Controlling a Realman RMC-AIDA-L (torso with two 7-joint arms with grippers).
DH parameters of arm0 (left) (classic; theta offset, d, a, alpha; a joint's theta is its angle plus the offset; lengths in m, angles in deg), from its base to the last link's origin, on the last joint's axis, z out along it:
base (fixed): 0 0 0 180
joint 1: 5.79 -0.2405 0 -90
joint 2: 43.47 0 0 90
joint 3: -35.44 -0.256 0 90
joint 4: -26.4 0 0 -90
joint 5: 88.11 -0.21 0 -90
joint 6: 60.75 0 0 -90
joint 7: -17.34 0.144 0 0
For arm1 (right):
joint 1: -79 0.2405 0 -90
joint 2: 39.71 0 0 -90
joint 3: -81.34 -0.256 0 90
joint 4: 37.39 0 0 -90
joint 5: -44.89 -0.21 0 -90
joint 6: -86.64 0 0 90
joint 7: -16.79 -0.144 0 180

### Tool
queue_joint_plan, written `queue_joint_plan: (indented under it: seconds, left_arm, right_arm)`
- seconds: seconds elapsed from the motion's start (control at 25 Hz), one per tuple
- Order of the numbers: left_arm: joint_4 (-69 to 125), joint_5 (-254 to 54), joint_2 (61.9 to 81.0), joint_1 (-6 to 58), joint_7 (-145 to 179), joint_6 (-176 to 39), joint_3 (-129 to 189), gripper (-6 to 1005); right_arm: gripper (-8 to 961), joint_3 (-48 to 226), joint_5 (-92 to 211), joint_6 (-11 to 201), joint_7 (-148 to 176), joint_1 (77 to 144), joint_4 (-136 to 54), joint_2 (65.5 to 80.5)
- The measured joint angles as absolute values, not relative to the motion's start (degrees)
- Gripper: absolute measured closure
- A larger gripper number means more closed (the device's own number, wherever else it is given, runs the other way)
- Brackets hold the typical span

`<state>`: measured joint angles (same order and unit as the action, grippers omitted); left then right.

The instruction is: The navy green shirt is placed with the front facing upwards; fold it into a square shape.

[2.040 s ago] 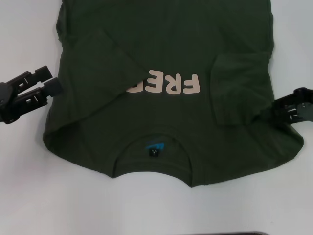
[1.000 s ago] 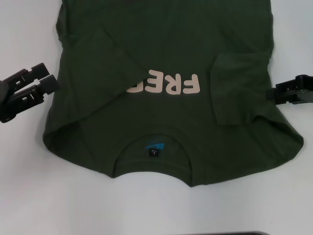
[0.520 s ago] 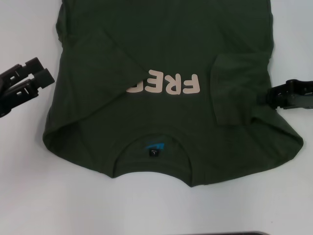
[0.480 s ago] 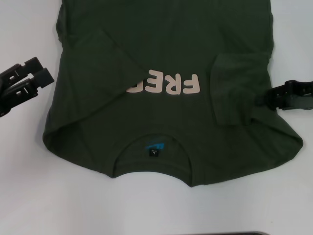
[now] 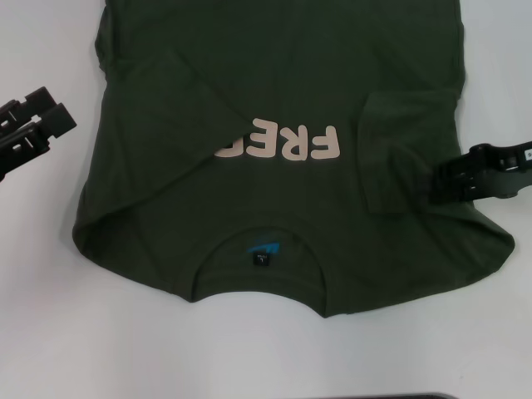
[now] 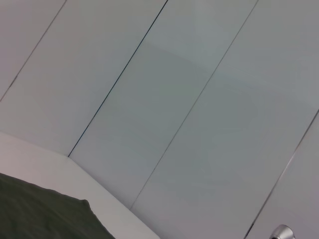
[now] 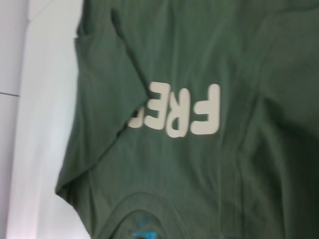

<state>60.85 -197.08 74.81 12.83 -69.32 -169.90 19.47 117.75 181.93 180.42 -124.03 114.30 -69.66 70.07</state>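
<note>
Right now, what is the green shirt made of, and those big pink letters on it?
The navy green shirt looks like soft matte knit cloth, probably cotton: it lies limp, with gentle creases. The pale pink letters look like a smooth, flat print, maybe vinyl or ink.

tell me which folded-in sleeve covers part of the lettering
The sleeve on the robot's left side: it lies across the lettering, hiding its end. The sleeve on the robot's right stops beside it.
</note>
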Motion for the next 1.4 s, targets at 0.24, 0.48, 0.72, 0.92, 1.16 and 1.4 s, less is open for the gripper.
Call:
queue_joint_plan:
  seconds: [0.24, 0.48, 0.72, 0.92, 1.16, 1.4]
  left_arm:
    - [60.9, -197.1, 74.85, 12.8, -69.3, -170.1, 20.0, 158]
    - [60.9, -197.1, 74.75, 12.7, -69.7, -170.3, 20.2, 162]
    - [60.9, -196.6, 74.70, 12.7, -70.2, -170.2, 20.2, 167]
    - [60.9, -196.4, 74.72, 12.8, -70.2, -170.2, 20.2, 170]
    - [60.9, -196.4, 74.76, 12.9, -70.2, -170.0, 20.2, 174]
    - [60.9, -196.3, 74.74, 13.1, -70.2, -169.9, 20.2, 178]
  right_arm:
    - [489, 115.0, 181.9, 182.9, -124.4, 114.1, -72.1, 68.59]
    - [487, 110.6, 182.0, 183.2, -122.8, 113.2, -78.4, 68.43]
    - [484, 113.0, 186.6, 186.3, -121.7, 112.9, -78.9, 67.64]
    - [483, 112.8, 189.6, 186.6, -122.7, 111.9, -78.9, 67.45]
    - [480, 113.0, 189.7, 182.1, -122.3, 110.9, -78.5, 69.78]
    - [478, 113.3, 190.2, 180.3, -122.4, 111.2, -76.9, 71.30]
